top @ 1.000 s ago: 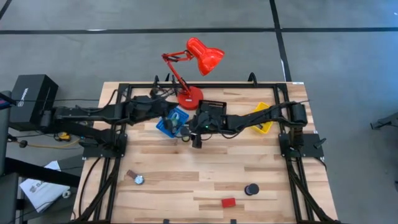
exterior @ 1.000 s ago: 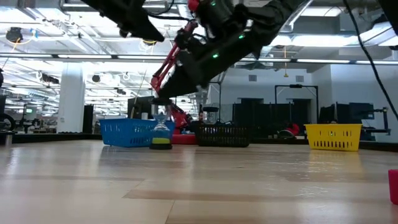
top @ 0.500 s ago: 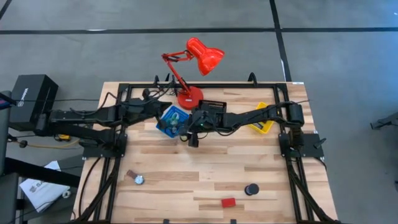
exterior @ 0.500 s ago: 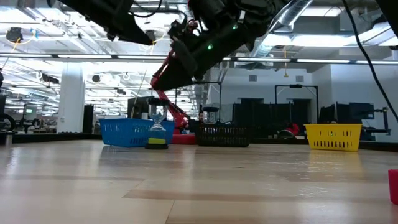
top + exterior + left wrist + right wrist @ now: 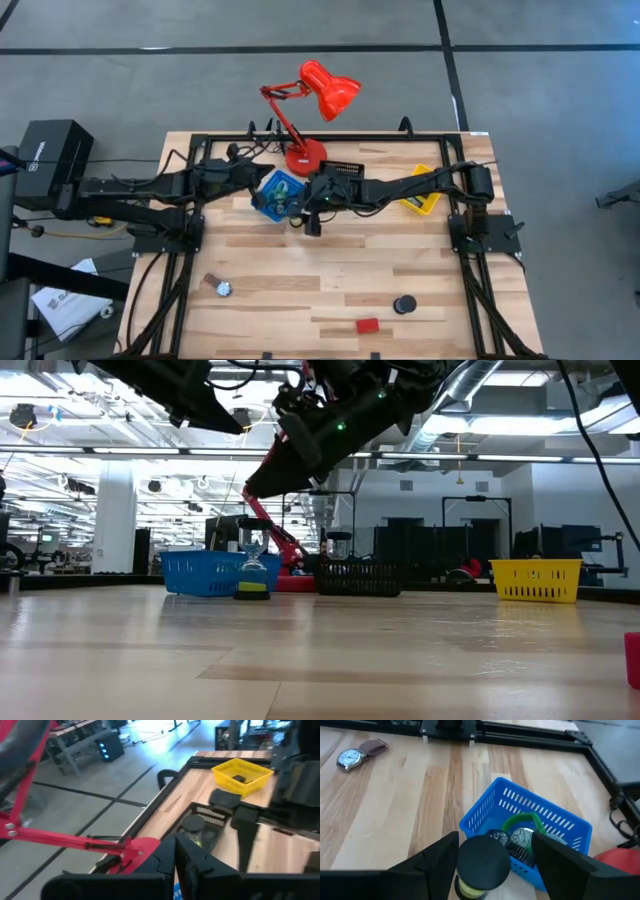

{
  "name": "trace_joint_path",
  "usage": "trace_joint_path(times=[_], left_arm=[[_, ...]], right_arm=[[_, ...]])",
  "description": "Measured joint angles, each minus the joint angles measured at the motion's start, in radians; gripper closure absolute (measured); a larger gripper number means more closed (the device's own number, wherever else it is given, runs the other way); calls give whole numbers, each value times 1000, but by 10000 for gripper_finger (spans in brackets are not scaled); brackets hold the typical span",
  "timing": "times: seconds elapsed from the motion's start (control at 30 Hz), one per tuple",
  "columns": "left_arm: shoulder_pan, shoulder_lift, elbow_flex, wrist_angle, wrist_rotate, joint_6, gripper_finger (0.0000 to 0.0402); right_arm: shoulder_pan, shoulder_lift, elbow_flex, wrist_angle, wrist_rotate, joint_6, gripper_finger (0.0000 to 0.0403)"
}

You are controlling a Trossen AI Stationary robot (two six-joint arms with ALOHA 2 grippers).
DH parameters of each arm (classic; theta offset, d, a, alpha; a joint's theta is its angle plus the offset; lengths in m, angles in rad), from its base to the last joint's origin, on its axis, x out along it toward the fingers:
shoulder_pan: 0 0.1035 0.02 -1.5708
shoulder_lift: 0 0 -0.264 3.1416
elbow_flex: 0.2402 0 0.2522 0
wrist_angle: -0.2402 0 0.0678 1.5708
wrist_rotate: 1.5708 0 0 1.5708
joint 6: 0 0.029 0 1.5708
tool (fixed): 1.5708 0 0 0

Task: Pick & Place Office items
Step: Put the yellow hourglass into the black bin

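Bright, even overhead light, soft shadows; low view backlit, left wrist view blurred

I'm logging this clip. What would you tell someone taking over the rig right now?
Left gripper: shut, nothing in it, pulled back near the lamp base.
Right gripper: open, hovering over the hourglass, which stands on the table beside the blue bin.
Done: several small items lie in the blue bin.
Left: the hourglass, the watch, the black cylinder and the red block are on the table, outside any bin.
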Motion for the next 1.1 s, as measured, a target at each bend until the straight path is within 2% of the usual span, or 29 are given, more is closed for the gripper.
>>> trace_joint_path(times=[0.27,0.5,0.7,0.93,1.1], left_arm=[[0,-6,0,4,195,-4,399],[-1,-5,0,2,202,2,399],[-1,-5,0,2,263,3,399],[-1,-5,0,2,263,3,399],[-1,-5,0,2,262,3,399]], right_arm=[[18,-6,0,-21,0,-26,161],[24,-6,0,-23,0,-26,161],[25,-6,0,-20,0,-77,160],[26,-6,0,-11,0,-79,142],[15,-6,0,-7,0,-14,132]])
